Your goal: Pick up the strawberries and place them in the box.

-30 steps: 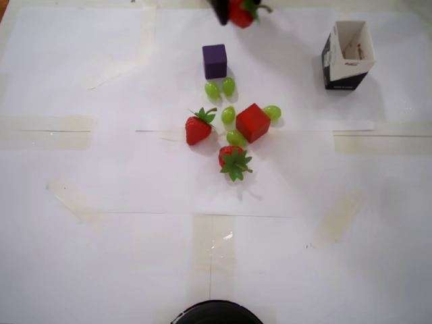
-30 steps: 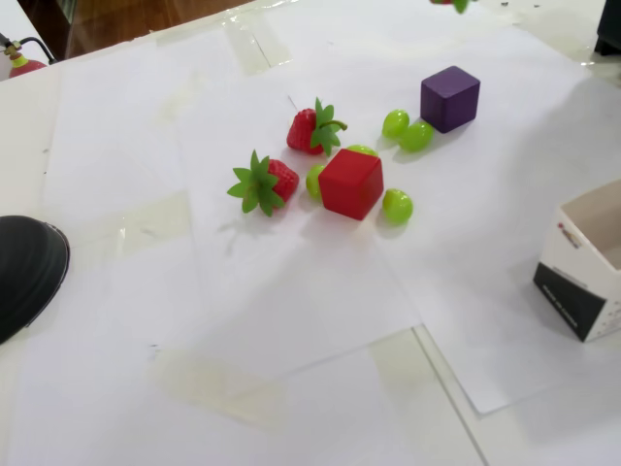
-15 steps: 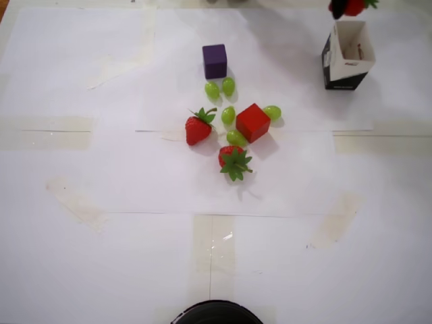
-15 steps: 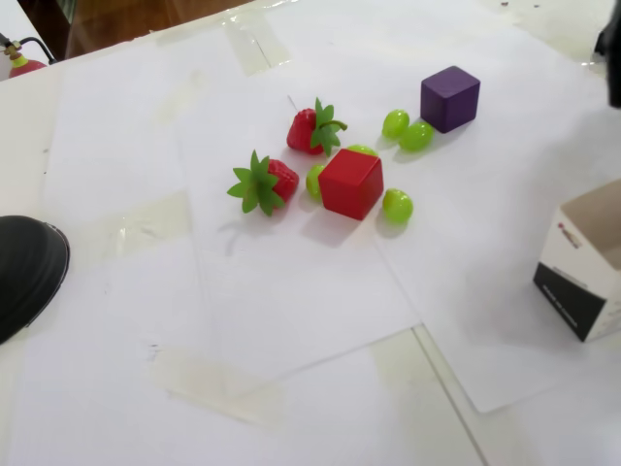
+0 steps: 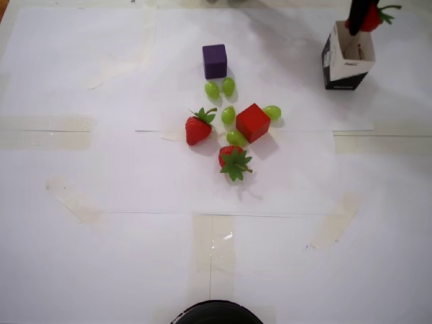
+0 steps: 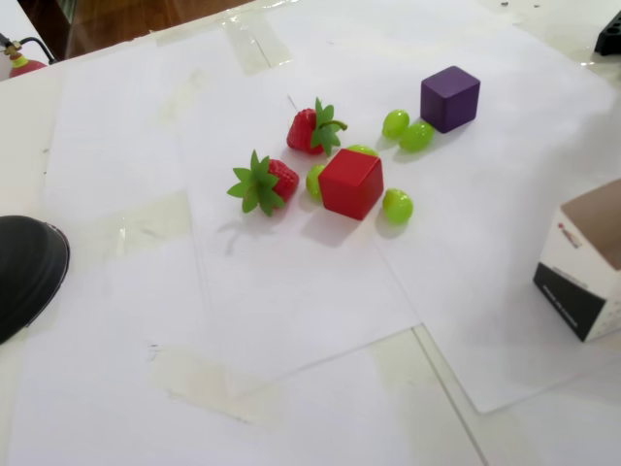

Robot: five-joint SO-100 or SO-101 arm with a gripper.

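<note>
1. In the overhead view the claw (image 5: 362,17) is clamped on a strawberry (image 5: 372,19), above the box (image 5: 347,62) at its far rim.
2. Well to the claw's left in that view, two strawberries (image 5: 198,127) (image 5: 233,160) lie beside the red cube (image 5: 253,122), among green grapes (image 5: 229,115).

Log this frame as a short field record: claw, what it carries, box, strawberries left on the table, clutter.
claw: top right of the overhead view, above the box, shut on a strawberry
held strawberry: over the box's far rim, not yet released
box: upright, open top
loose strawberries: two, one left of the red cube, one below it in the overhead view
clutter: red cube, purple cube, five green grapes
</note>
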